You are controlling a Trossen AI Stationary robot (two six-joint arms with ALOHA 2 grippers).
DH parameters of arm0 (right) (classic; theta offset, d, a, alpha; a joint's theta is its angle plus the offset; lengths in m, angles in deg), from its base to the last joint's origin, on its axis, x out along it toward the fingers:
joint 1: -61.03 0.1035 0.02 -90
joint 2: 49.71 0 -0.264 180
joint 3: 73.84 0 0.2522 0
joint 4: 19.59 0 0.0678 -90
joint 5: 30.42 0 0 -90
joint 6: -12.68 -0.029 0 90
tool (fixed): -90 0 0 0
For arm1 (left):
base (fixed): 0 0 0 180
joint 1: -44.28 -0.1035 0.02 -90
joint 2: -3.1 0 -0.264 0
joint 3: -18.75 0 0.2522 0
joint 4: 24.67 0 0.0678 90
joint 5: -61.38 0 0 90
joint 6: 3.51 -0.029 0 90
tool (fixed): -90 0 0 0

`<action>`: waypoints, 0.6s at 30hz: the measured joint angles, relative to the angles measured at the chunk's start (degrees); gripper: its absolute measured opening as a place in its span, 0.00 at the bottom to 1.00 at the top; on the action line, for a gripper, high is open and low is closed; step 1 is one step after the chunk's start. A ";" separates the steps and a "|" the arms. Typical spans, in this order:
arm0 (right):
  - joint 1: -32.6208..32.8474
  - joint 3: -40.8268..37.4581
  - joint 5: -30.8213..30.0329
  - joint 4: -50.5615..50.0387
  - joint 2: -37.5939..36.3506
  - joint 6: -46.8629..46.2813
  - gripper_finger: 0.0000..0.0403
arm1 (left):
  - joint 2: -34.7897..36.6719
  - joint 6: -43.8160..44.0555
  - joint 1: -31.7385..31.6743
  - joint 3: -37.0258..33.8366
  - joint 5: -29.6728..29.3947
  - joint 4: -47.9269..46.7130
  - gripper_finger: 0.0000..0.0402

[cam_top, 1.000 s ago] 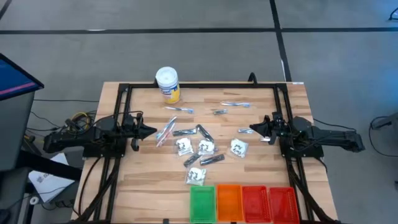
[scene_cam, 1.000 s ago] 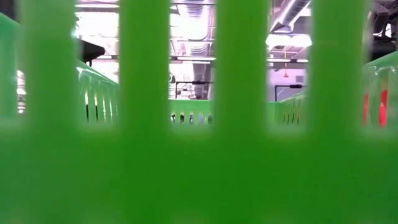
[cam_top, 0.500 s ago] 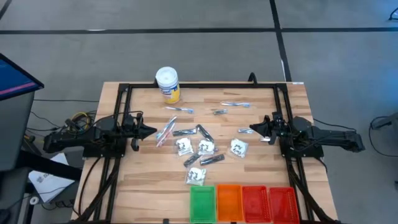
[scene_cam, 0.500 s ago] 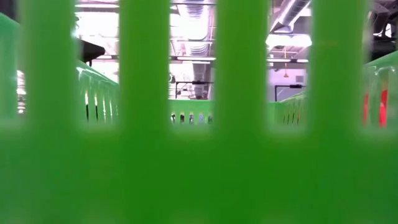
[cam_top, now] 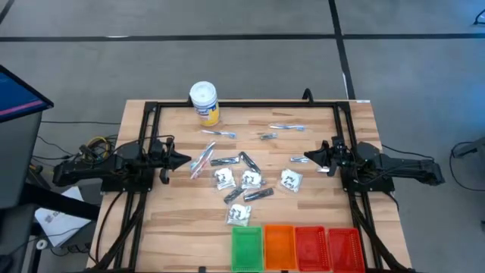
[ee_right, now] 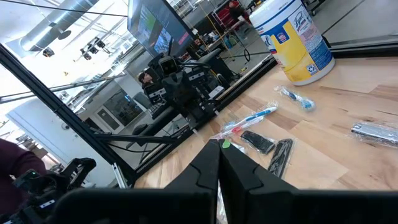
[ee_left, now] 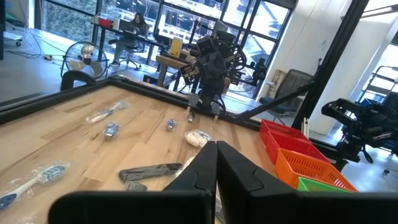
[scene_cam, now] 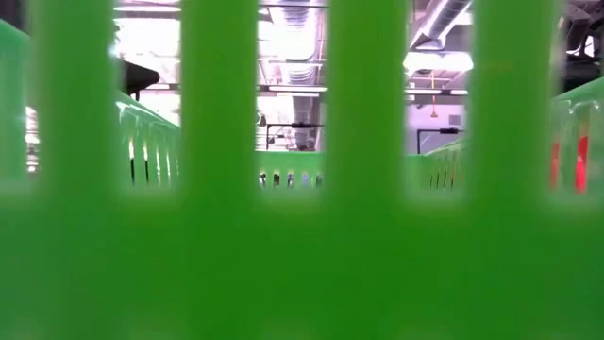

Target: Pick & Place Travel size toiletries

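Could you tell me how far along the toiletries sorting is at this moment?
Nothing looks done: in the high view the green tray, orange tray and two red trays show no items. Nothing is in hand either; the left pincer and right pincer are shut and empty at the table's sides. All of it remains: the toiletries lie scattered mid-table, beyond them the tub.

Toiletries [cam_top: 244, 178] mid-table (tub [cam_top: 204, 102] behind, trays [cam_top: 295, 247] before).

Toiletries [cam_top: 244, 179] clutter mid-table; bare wood apparently flanks them; trays [cam_top: 295, 248] block the front.
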 joint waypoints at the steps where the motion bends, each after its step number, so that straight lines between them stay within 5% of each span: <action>1: 0.01 -0.01 0.01 0.00 -0.01 0.01 0.00 | 0.01 0.00 0.00 -0.02 0.00 0.47 0.00; 7: 0.00 0.00 0.00 0.00 -0.01 0.00 0.00 | -0.02 3.80 0.00 -0.02 0.00 9.48 0.00; 12: 0.02 -0.01 0.01 0.00 0.01 0.01 0.00 | 0.00 21.74 0.00 -0.02 -1.19 24.52 0.00; 18: 0.00 0.00 0.00 0.00 -0.01 -0.01 0.00 | -0.04 44.41 0.00 -0.01 -16.42 27.87 0.00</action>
